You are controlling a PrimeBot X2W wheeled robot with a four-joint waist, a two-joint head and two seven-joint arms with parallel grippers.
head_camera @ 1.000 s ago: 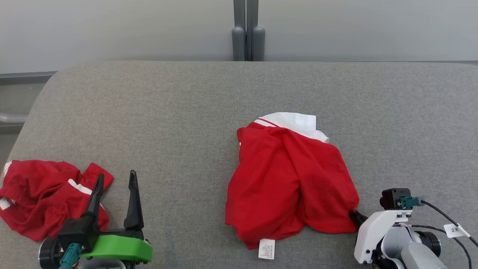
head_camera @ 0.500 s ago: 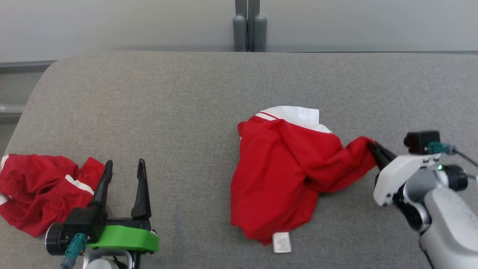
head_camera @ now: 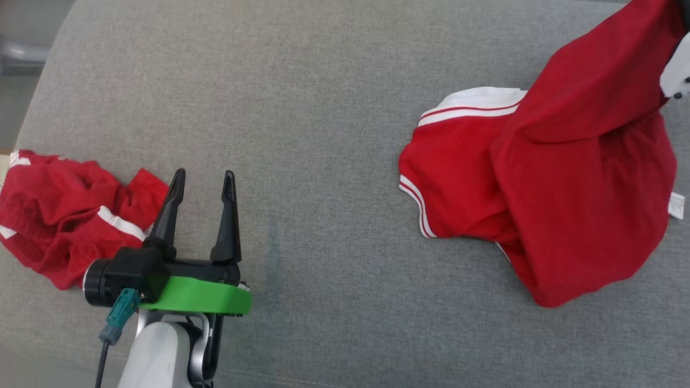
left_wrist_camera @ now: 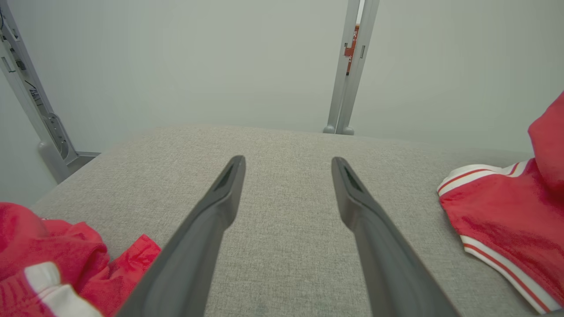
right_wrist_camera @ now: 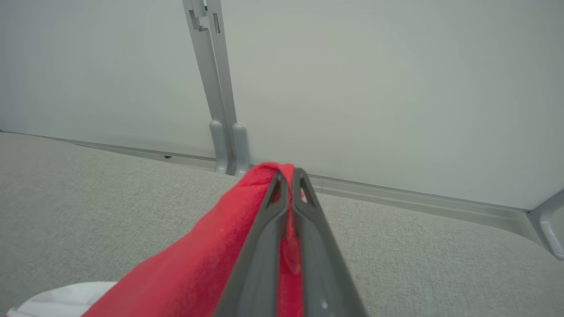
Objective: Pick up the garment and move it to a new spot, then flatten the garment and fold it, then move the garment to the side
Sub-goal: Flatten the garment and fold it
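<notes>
Grey padded surface is taking up most of the head view. It is serving as the work area, with plenty of bare room in the middle for laying cloth out.

The garment, red with white striped trim, is sitting at the right side of the surface. One part is rising toward the upper right corner of the head view while the rest is draping down onto the surface. I am holding it by one edge so it is hanging out of its crumple rather than bunching.

A second red garment is lying crumpled at the far left, just beside my left gripper. I am judging it not the piece in hand.

Right gripper: the fingers are pressing together on a fold of the red cloth, giving a thin, firm pinch.

Left gripper: the jaws are standing wide apart, holding nothing, low over bare surface and well apart from the held garment. I am judging it to be waiting for a second corner.

A white care label is showing at the garment's right edge.
</notes>
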